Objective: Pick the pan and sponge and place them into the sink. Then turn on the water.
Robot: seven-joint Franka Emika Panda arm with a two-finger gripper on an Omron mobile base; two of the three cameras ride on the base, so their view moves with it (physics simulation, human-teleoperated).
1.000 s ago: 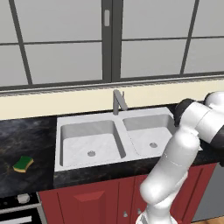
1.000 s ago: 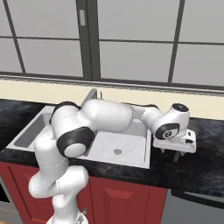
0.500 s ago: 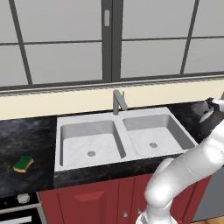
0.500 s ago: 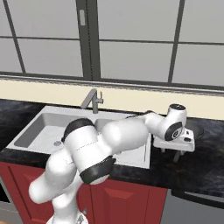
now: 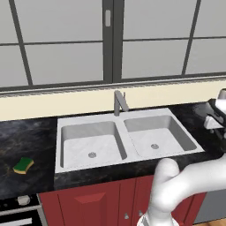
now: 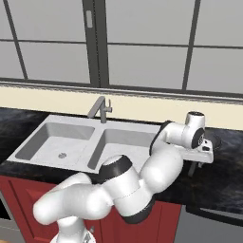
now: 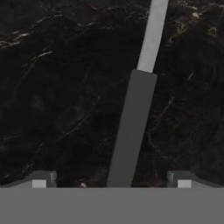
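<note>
The tool (image 7: 112,181) hangs spread wide over the dark surface (image 7: 57,87) past the sink's (image 5: 128,141) right end, and the pan's handle (image 7: 131,131) runs straight up between the two fingertips (image 7: 41,179), long axis pointing away from the hand. That line-up is what counts: I'd say a straight drop and squeeze would catch the handle across its width. The pan's bowl I can't make out. The sponge (image 5: 23,165) waits near the surface's far left end, well apart.

Black marble counter (image 5: 26,141) carries sponge (image 5: 23,165); pan handle (image 7: 131,131).
</note>
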